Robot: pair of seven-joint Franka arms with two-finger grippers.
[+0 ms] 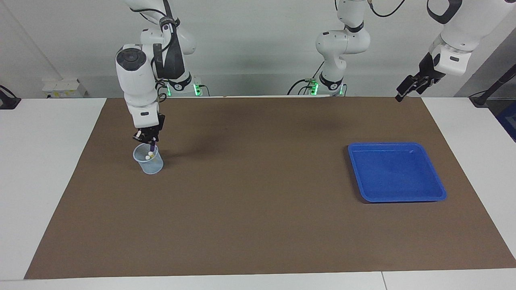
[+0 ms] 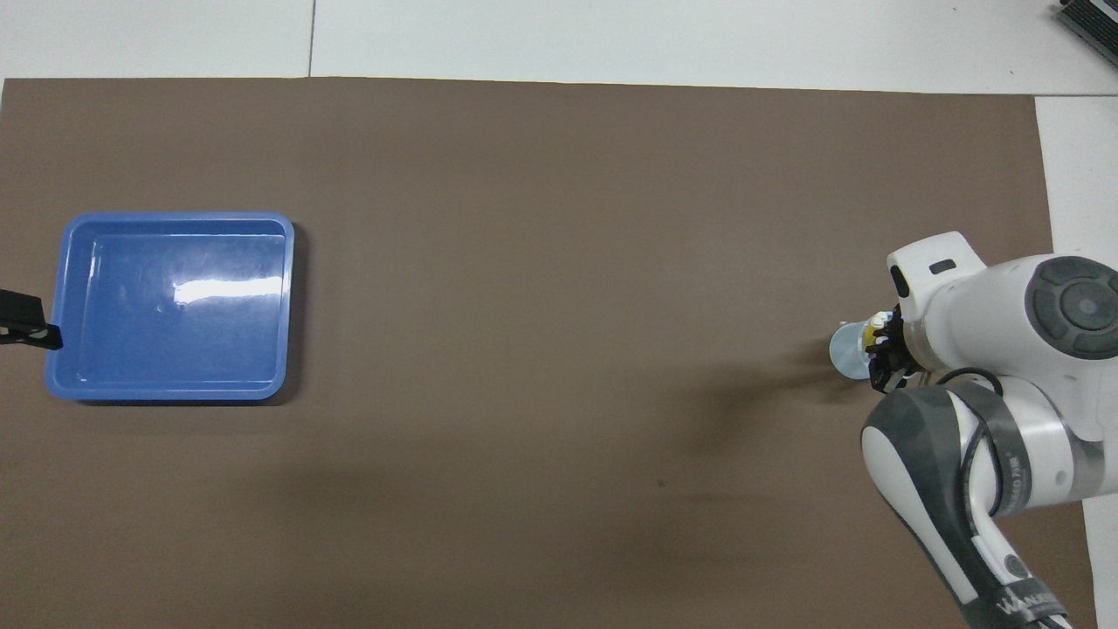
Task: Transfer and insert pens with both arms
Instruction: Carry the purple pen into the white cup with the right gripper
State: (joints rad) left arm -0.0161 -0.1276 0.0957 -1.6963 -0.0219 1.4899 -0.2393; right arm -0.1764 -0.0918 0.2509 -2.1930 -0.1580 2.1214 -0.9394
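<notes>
Facing view: I see the right gripper [image 1: 147, 139] directly above a clear plastic cup [image 1: 148, 159] standing on the brown mat [image 1: 258, 225] toward the right arm's end of the table. Its fingers grip the purple pen [image 1: 153, 146], which hangs upright with its lower end inside the cup's mouth. Two whitish pen ends [image 1: 149, 154] show inside the cup; I cannot tell those pens' colours here. Overhead view: a bit of yellow pen [image 2: 877, 330] shows at the cup's rim, mostly hidden under the right wrist. The left gripper [image 1: 408, 89] waits raised near the blue tray [image 1: 397, 193] at the left arm's end; I cannot tell its finger state.
</notes>
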